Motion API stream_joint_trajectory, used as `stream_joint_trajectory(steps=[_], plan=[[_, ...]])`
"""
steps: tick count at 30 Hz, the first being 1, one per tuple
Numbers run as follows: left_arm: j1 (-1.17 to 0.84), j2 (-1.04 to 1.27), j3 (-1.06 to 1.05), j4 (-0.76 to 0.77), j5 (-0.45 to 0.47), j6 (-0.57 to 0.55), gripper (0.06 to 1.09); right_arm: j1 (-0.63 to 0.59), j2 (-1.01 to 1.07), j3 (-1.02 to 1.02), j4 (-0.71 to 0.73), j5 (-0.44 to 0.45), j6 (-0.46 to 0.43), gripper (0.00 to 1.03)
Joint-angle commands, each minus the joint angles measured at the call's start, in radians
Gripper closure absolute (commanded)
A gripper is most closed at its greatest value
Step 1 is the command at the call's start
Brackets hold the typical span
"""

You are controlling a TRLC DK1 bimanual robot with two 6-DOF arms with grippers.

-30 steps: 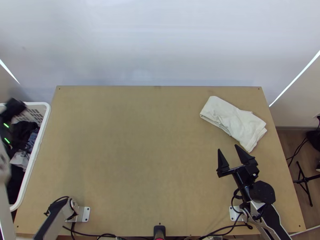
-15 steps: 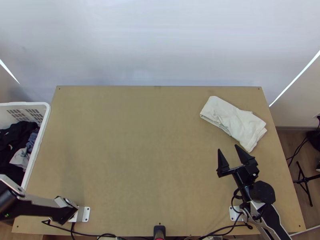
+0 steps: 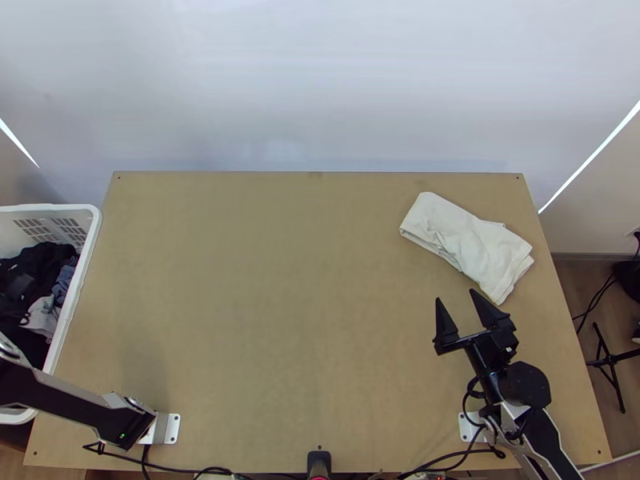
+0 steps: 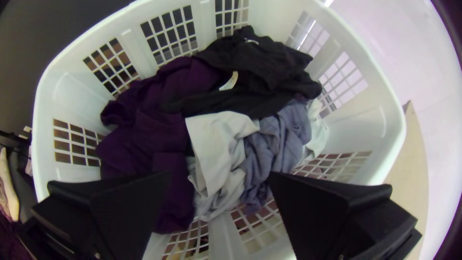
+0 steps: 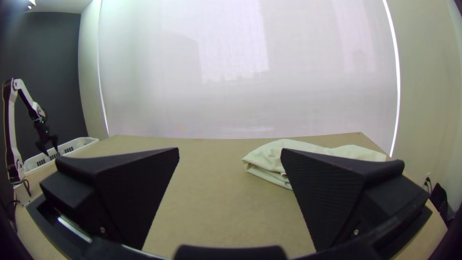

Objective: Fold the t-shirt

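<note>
My right gripper (image 3: pixel 454 295) stands open over the right part of the table, just nearer than a folded off-white cloth (image 3: pixel 472 240) at the back right. In the right wrist view my right gripper (image 5: pixel 230 151) has nothing between its fingers, and the layered cloth (image 5: pixel 269 155) lies beyond them. My left gripper (image 4: pixel 220 177) is open above the laundry basket (image 4: pixel 385 115), over bunched garments: a purple one (image 4: pixel 159 120), a black one (image 4: pixel 269 62), a whitish one (image 4: pixel 216 139) and a grey-blue one (image 4: pixel 274 139). None is gripped.
The white basket (image 3: pixel 78 280) stands against the table's left edge. The wooden table (image 3: pixel 280 280) has a bare middle. Cables (image 3: pixel 188 470) run along the near edge, beside a small black mount (image 3: pixel 318 462).
The left arm has swung over the basket's near end at the lower left; its gripper, earlier at the basket's far part, has left there. The right arm and the folded cloth have stayed still.
</note>
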Motion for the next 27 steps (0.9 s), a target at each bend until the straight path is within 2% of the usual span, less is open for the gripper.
stream_joint_trajectory(steps=[1, 13, 14, 15, 16, 17, 18, 21, 23, 27], plan=[[0.009, 0.163, -0.029, 0.13, 0.014, 0.003, 0.11, 0.0, 0.0, 0.0, 0.0, 0.0, 0.0, 0.04], [0.02, 0.347, -0.007, 0.228, 0.003, -0.001, 0.11, 0.0, 0.0, 0.0, 0.0, 0.0, 0.0, 0.04], [0.022, 0.355, -0.007, 0.235, 0.003, 0.002, 0.18, 0.0, 0.0, 0.0, 0.0, 0.0, 0.0, 0.04], [0.022, 0.362, -0.007, 0.251, 0.003, 0.003, 0.3, 0.0, 0.0, 0.0, 0.0, 0.0, 0.0, 0.04], [0.022, 0.367, -0.012, 0.277, 0.003, 0.0, 0.56, 0.0, 0.0, 0.0, 0.0, 0.0, 0.0, 0.04], [0.023, 0.365, -0.018, 0.323, -0.012, 0.0, 0.93, 0.0, 0.0, 0.0, 0.0, 0.0, 0.0, 0.04], [0.028, 0.362, -0.015, 0.338, -0.02, 0.0, 1.04, 0.0, 0.0, 0.0, 0.0, 0.0, 0.0, 0.04], [0.039, 0.282, -0.006, 0.326, -0.011, 0.006, 1.05, 0.0, 0.0, 0.0, 0.0, 0.0, 0.0, 0.04], [0.048, 0.18, 0.014, 0.291, 0.031, 0.0, 1.05, 0.0, 0.0, 0.0, 0.0, 0.0, 0.0, 0.04], [0.059, -0.026, 0.121, 0.17, 0.055, -0.037, 1.05, 0.0, 0.0, 0.0, 0.0, 0.0, 0.0, 0.04]])
